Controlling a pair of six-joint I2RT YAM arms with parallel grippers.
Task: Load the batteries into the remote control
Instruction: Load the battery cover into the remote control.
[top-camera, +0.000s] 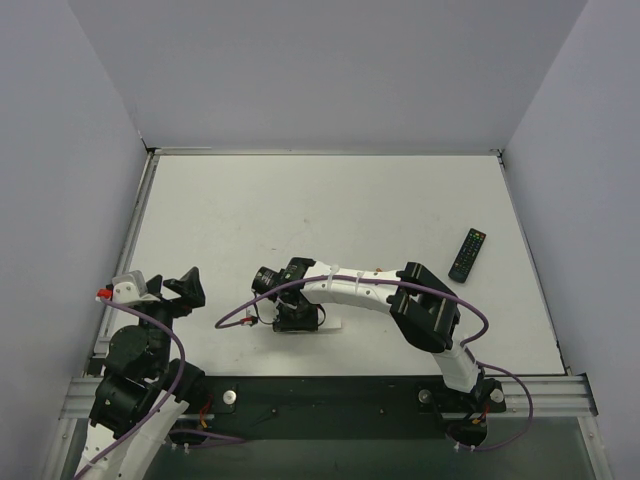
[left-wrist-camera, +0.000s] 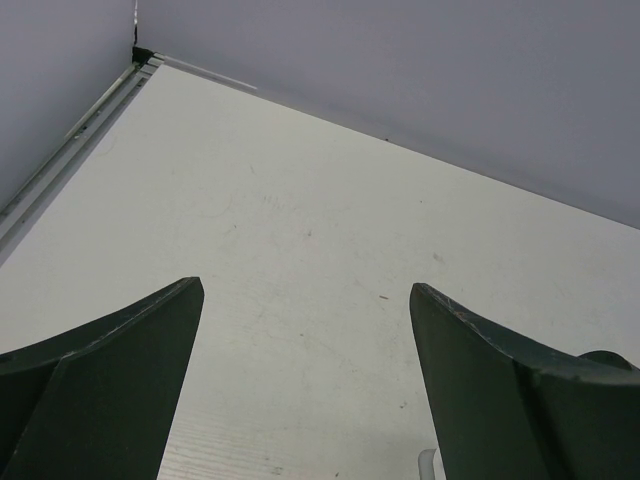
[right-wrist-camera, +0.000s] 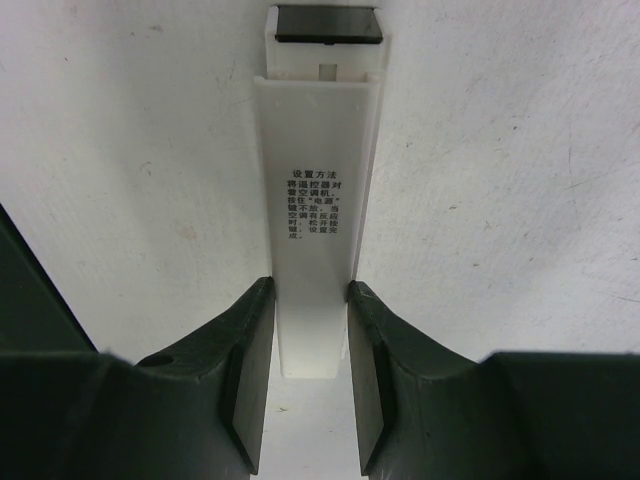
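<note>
Right fingers (right-wrist-camera: 240, 360) pinch the remote control (right-wrist-camera: 318, 200); overhead, it is mostly hidden

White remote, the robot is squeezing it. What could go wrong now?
The right gripper pinches the white remote only at its near end, so it might swivel or slip out. Only a bit of one battery shows in any view, and the left gripper hangs open off to the side, so loading may stall.

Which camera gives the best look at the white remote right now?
The right wrist view: the white remote fills the frame lengthwise, clamped in the right gripper, its printed label and dark end patch clear. The top view shows only a white sliver under that gripper; the left wrist view, none.
</note>
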